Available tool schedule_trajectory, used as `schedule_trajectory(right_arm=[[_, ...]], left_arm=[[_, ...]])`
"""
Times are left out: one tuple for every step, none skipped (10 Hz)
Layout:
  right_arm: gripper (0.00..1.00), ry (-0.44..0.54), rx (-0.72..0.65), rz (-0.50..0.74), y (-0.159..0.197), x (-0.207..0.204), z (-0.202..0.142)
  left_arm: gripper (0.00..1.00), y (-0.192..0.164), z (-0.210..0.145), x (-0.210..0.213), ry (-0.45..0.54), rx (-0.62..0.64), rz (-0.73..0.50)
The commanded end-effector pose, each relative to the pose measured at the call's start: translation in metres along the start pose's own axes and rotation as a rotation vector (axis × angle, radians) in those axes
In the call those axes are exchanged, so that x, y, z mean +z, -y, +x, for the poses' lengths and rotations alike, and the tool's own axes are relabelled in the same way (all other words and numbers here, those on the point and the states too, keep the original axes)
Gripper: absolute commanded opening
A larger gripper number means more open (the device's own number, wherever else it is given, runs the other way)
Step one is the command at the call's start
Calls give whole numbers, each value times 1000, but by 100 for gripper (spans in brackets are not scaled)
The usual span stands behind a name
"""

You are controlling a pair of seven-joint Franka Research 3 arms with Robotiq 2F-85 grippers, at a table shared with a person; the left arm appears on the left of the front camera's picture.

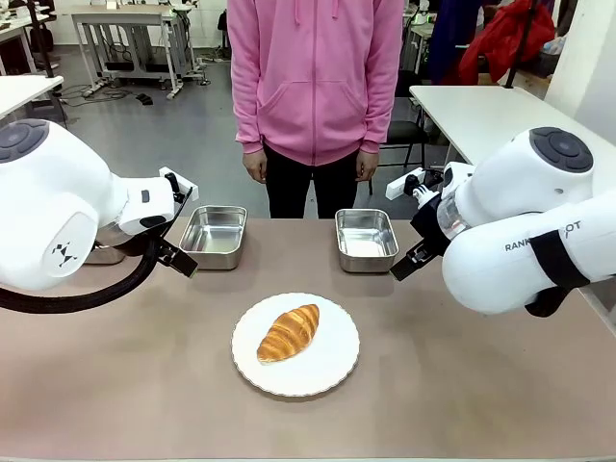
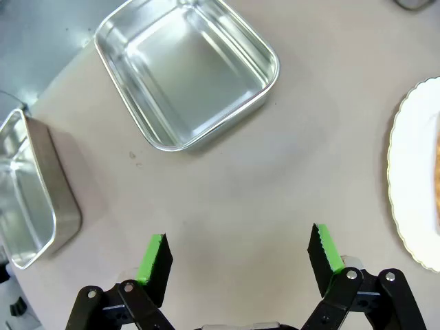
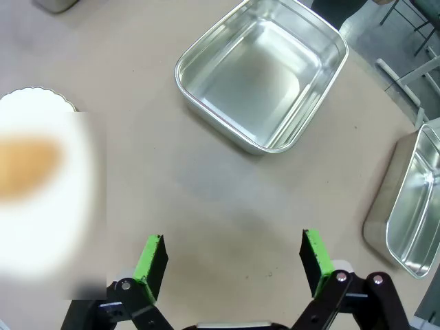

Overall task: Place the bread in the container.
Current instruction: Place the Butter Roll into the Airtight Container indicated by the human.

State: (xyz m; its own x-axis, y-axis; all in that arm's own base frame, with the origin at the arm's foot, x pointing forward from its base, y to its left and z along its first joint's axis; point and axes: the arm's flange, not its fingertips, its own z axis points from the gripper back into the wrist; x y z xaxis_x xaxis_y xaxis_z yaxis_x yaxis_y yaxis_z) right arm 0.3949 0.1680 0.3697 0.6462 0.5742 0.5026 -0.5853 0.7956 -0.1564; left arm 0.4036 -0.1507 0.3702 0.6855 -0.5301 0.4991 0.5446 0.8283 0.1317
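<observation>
Golden-brown bread [image 1: 289, 332] lay near-centre on the plate [image 1: 332, 371], long axis near-left to far-right, about midway between the spread, empty left fingers [image 2: 152, 258] and right fingers [image 3: 313, 256].

plate [image 1: 327, 373]: round, white, mid-table | table [image 1: 115, 385]: tan top | person [image 1: 313, 87]: pink hoodie, standing at far edge

Your right end effector [image 3: 234, 258] hung over bare desk [image 3: 206, 199], green pads [image 3: 152, 258] spread wide, gripping nothing. An empty steel container [image 3: 265, 82] sat ahead, a second tray [image 3: 412, 206] at the right edge, the bread [image 3: 27, 165] blurred on its white plate [image 3: 41, 100] at left.
</observation>
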Motion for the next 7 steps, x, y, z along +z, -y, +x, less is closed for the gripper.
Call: schedule_trajectory(right_arm=[[100,48,-6,2,23,15,-3],[100,79,-26,-12,49,33,-10],[100,106,-35,-14,74,48,-20],[100,145,-48,-7,102,62,-36],[100,185,-42,12,125,71,-53],[100,221,-45,19,145,80,-72],[100,259,-31,27,165,87,-88]], left_arm=[[100,-17,1,15,-9,-14,-39],[100,-39,4,34,-20,-17,-64],[100,-63,6,54,-17,-31,-91],[100,-90,10,83,9,-43,-118],[100,-114,14,106,12,-74,-156],[100,-139,14,125,0,-119,-208],[100,-170,13,137,-32,-191,-273]])
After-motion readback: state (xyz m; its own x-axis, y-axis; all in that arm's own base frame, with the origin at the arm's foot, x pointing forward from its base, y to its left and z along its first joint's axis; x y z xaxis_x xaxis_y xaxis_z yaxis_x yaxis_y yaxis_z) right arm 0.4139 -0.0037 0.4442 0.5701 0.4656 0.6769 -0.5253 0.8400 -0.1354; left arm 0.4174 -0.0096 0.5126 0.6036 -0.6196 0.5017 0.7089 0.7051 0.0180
